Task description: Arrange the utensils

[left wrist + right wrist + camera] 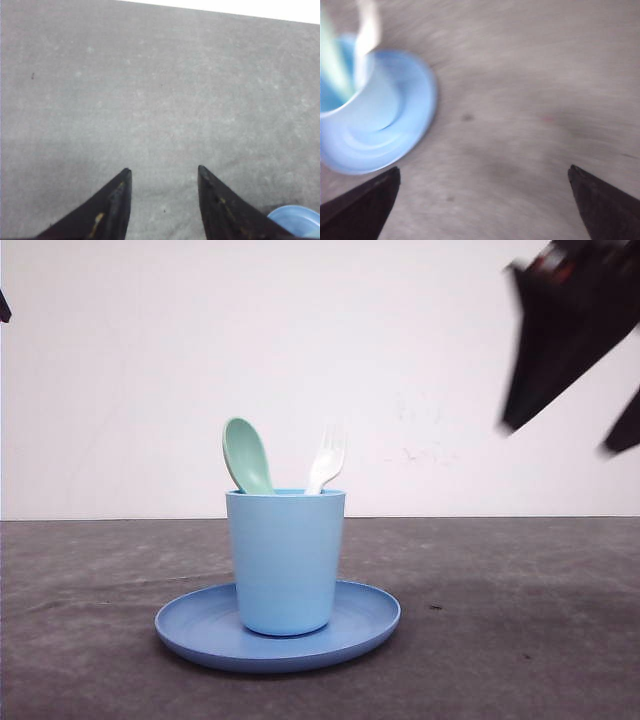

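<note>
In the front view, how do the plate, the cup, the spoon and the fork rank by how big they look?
1. Plate, widest.
2. Cup.
3. Spoon and fork: the parts above the rim look alike, the rest is hidden in the cup, so unranked.

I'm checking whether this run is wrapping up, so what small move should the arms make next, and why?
Probably just hold both arms clear. The spoon and fork stand heads-up in the cup, which sits on the plate, so sorting looks done. The right gripper is open above the table beside the plate; the left gripper is open over bare table.
</note>
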